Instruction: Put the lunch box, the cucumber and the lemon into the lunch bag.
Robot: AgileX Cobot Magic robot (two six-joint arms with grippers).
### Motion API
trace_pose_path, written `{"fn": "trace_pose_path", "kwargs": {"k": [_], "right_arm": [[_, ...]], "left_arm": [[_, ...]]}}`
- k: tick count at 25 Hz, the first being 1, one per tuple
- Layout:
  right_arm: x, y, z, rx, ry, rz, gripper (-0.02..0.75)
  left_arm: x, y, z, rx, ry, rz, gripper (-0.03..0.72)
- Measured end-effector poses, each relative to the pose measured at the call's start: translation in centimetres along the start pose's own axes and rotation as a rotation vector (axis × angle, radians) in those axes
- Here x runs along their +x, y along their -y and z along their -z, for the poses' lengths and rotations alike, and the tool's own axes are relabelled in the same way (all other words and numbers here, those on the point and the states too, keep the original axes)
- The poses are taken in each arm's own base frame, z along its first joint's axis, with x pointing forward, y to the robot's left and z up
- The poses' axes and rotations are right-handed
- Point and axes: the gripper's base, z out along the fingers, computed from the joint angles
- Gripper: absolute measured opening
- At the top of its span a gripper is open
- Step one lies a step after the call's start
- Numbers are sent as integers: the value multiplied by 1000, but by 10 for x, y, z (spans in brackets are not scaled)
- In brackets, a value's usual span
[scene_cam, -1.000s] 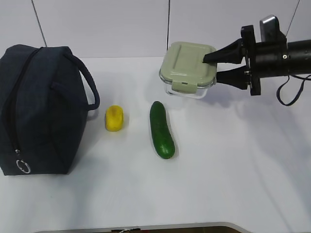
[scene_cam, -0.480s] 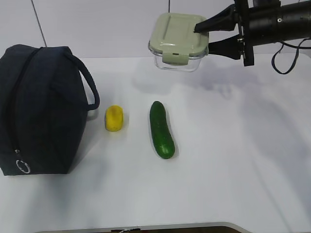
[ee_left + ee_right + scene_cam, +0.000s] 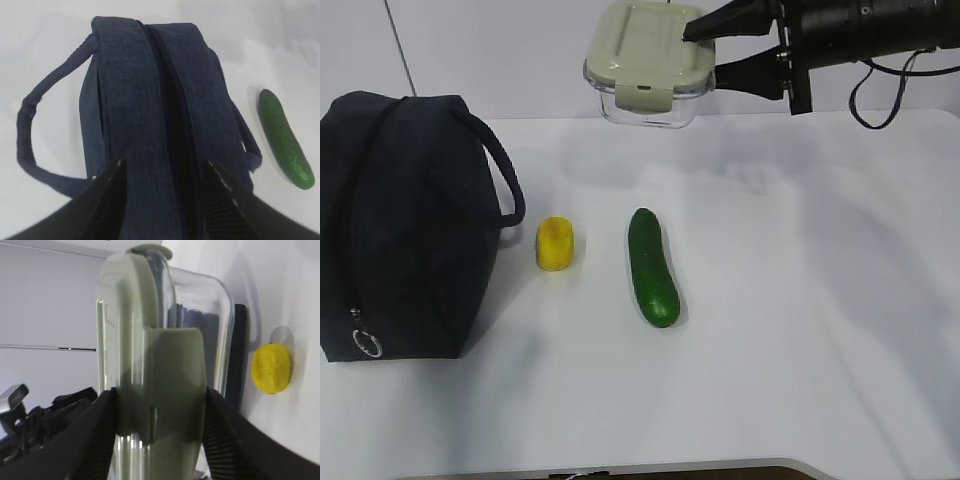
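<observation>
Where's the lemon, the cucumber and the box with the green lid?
lemon [image 3: 556, 245]: exterior view, middle of the yellow fruit.
cucumber [image 3: 652, 267]: exterior view, middle of its green body.
lunch box [image 3: 642, 42]: exterior view, centre of the green lid.

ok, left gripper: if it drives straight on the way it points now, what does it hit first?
Most likely the lunch bag. In the left wrist view the left gripper has its jaws spread over the bag's top, astride the zipper seam. How much gap is left can't be judged. The cucumber lies off to the side.
</observation>
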Motion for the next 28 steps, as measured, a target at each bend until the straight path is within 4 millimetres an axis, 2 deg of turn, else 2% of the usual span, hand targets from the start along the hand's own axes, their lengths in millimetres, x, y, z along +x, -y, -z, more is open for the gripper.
{"fn": "trace_pose_path", "kwargs": {"k": [7, 10, 19, 28], "right_arm": [[1, -16, -10, -23, -25, 15, 394], [1, -19, -11, -26, -29, 10, 394], [2, -18, -12, -11, -39, 4, 394], [3, -16, -12, 9, -51, 8, 393]], "left_arm": [[-1, -14, -40, -14, -108, 22, 469], [0, -23, -50, -15, -131, 47, 496], [-1, -51, -61, 43, -129, 143, 503], [-10, -54, -57, 97, -97, 140, 505]]}}
